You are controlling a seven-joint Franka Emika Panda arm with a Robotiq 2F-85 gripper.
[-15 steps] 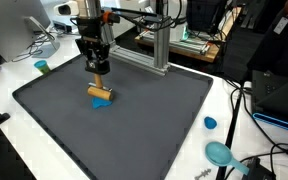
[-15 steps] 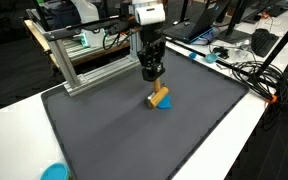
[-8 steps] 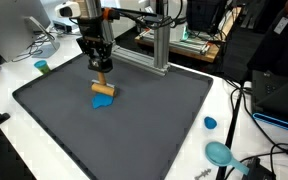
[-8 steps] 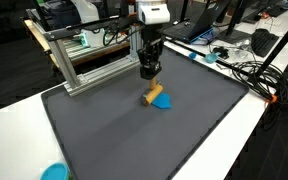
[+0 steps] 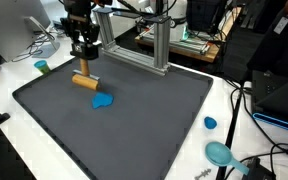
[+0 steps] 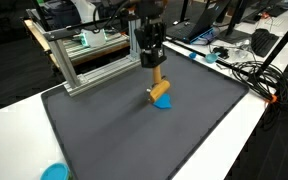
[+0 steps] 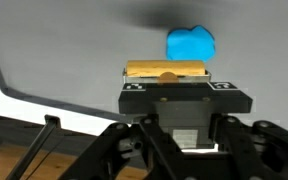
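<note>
Cluttered lab gear, monitors and cables ring a white tabletop [image 5: 230,100] that carries a large dark grey mat [image 5: 144,125]. A metal frame [image 5: 154,45] stands at the mat's far edge.

The end effector [image 5: 82,66] hangs over the mat near that frame, its fingers clamped on the handle of a wooden roller [image 5: 83,81]. The wrist view shows the roller [image 7: 166,71] lying crosswise beyond the fingers, held by its handle with both ends sticking out. In both exterior views the roller [image 6: 158,84] appears to hang just clear of the mat rather than rest on it.

A small blue piece [image 5: 102,101] lies flat on the mat near the roller and apart from it. In the wrist view the blue piece [image 7: 191,44] sits just beyond the roller.

Off the mat on the tabletop are a small teal cup [image 5: 42,67], a blue lid [image 5: 211,124] and a teal scoop [image 5: 220,153].
</note>
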